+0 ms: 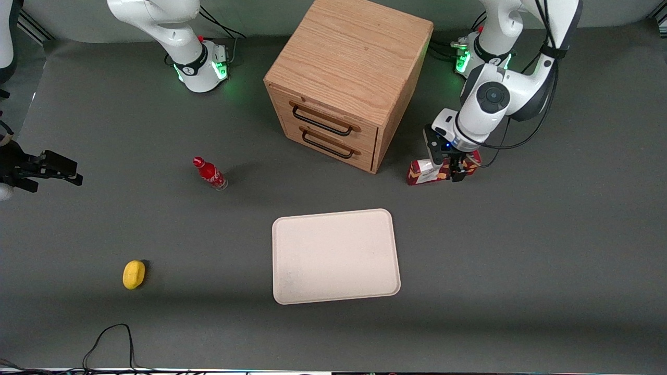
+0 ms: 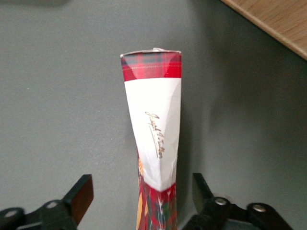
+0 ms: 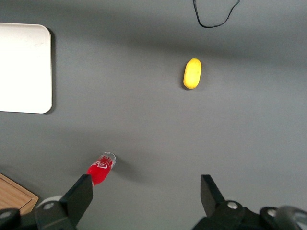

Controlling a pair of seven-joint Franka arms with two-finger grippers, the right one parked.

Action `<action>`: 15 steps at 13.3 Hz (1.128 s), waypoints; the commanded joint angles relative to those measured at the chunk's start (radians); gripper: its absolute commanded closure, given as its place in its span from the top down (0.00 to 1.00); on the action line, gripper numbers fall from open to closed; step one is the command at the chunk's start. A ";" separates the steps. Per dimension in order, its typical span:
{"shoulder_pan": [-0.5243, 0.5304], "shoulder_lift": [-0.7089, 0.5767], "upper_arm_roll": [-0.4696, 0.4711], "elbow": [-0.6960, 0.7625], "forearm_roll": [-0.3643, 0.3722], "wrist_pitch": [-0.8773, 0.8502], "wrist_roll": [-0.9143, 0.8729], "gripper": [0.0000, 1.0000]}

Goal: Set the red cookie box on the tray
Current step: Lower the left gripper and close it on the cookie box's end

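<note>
Cable [image 1: 112, 341]: black loop lying at the surface's edge nearest the front camera, toward the parked arm's end.
Surface [image 1: 521, 271]: dark grey mat that carries everything.
Cabinet [image 1: 350, 83]: wooden, two drawers with black handles, standing near the surface's edge farthest from the front camera; farther from that camera than the tray.
Tray [image 1: 336, 256]: cream-white, flat, rounded corners and low rim, lying mid-surface with nothing on it.
Red cookie box [image 1: 423, 172]: lying on the surface just beside the cabinet, toward the working arm's end, well apart from the tray and farther from the front camera than it; the wrist view shows it [image 2: 154, 139] narrow side up, with a white label patch and a tartan end.
Pincer [image 1: 451, 167]: low over the box; jaws spread, one finger [image 2: 82, 195] on each side of the carton, with a gap showing between each finger and the carton.
Red bottle [image 1: 209, 173]: small, standing on the surface toward the parked arm's end, well apart from the cabinet.
Yellow object [image 1: 134, 274]: small and rounded, nearer the front camera than the bottle.
</note>
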 commanded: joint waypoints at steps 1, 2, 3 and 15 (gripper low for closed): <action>-0.013 0.031 0.009 -0.003 -0.020 0.048 0.022 0.63; -0.010 0.031 0.011 -0.003 -0.020 0.048 0.022 0.13; -0.001 0.030 0.011 -0.003 -0.020 0.046 0.022 0.00; 0.011 -0.124 0.046 0.289 -0.018 -0.523 -0.010 0.00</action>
